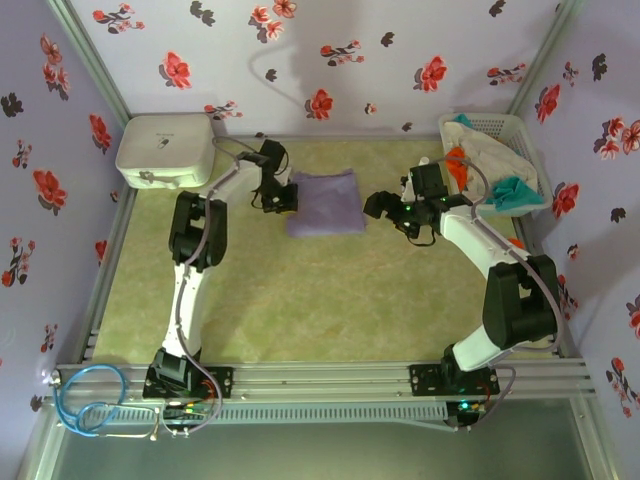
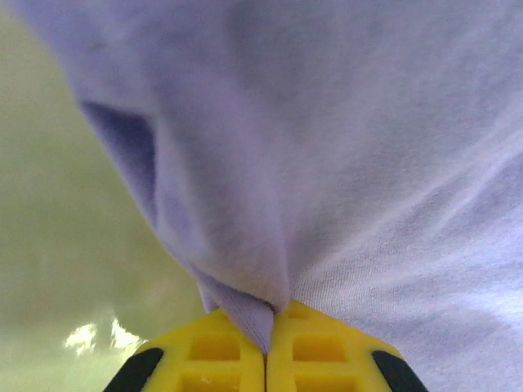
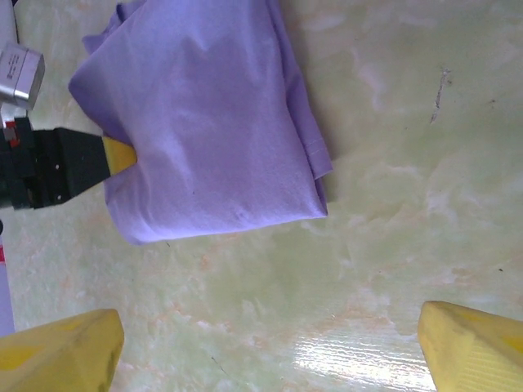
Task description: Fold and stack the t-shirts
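Note:
A lavender t-shirt (image 1: 327, 202) lies folded into a rectangle on the green table (image 1: 300, 300), toward the back middle. My left gripper (image 1: 283, 199) is at its left edge, and its yellow fingers (image 2: 327, 355) are shut on a pinch of the purple cloth (image 2: 253, 314). The folded shirt (image 3: 204, 122) fills the upper left of the right wrist view, with the left gripper's yellow tip (image 3: 121, 155) pressed into its side. My right gripper (image 1: 380, 205) hovers open just right of the shirt, over bare table. Orange (image 1: 456, 165), teal (image 1: 515, 190) and off-white (image 1: 490, 150) shirts lie heaped in the basket.
A white lattice basket (image 1: 525, 135) stands at the back right corner. A white rounded box (image 1: 165, 148) sits at the back left. Flowered walls close in the table on three sides. Bare table stretches in front of the folded shirt.

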Robot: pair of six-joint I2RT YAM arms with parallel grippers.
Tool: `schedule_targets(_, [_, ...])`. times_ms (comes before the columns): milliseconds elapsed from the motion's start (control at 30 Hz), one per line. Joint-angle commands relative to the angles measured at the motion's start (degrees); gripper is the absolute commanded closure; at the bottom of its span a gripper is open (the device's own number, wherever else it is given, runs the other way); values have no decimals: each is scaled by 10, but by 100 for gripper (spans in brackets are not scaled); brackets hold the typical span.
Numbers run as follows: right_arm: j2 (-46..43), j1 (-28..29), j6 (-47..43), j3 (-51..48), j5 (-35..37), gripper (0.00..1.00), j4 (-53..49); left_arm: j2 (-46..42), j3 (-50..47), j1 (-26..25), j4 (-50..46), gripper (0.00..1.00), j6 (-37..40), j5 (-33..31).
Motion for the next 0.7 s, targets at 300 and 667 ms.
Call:
schedule_targets(300, [-3, -4, -4, -13, -1, 8, -2, -192, -203, 28, -119, 100, 50, -153])
schedule_targets(667, [-3, -6, -16, -16, 4, 8, -13, -291, -285, 91, -174, 100, 89, -281])
